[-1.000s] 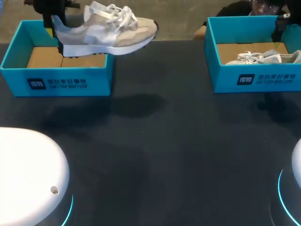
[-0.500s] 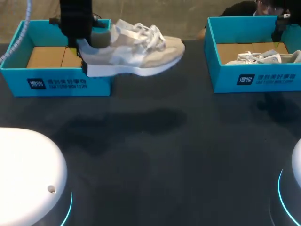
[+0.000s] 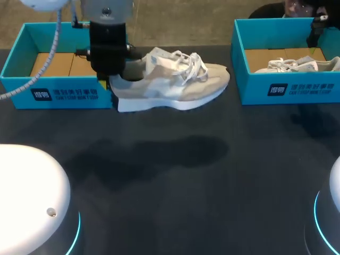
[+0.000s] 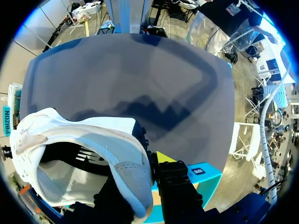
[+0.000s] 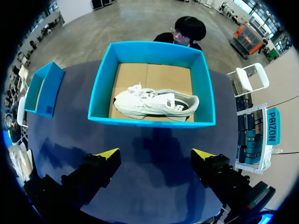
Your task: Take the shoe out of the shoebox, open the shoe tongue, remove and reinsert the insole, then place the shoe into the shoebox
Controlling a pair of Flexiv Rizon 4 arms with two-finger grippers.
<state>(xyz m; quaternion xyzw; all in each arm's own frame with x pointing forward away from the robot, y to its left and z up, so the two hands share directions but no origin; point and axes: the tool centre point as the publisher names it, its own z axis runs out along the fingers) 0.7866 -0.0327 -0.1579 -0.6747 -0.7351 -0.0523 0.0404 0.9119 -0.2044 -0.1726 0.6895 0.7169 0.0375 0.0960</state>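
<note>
A beige and white sneaker (image 3: 172, 84) hangs above the table just right of the empty left shoebox (image 3: 64, 94), toe pointing right. My left gripper (image 3: 110, 74) is shut on its heel collar. In the left wrist view one finger is inside the sneaker (image 4: 84, 140) and the other, with its yellow tip (image 4: 161, 157), is outside the heel. My right gripper (image 5: 154, 156) hovers open over the table in front of the right shoebox (image 5: 152, 122), nothing between its fingers. A second white sneaker (image 5: 156, 103) lies inside that box.
Both blue shoeboxes stand along the far edge, the right one (image 3: 287, 87) holding the second sneaker (image 3: 295, 65). Dark tabletop (image 3: 175, 175) stretches between and in front of them. White arm bases (image 3: 32, 196) sit at the near corners.
My left arm has carried the sneaker rightward and toward the near side, from over the left shoebox to above the table beside it. The right gripper has stayed still.
</note>
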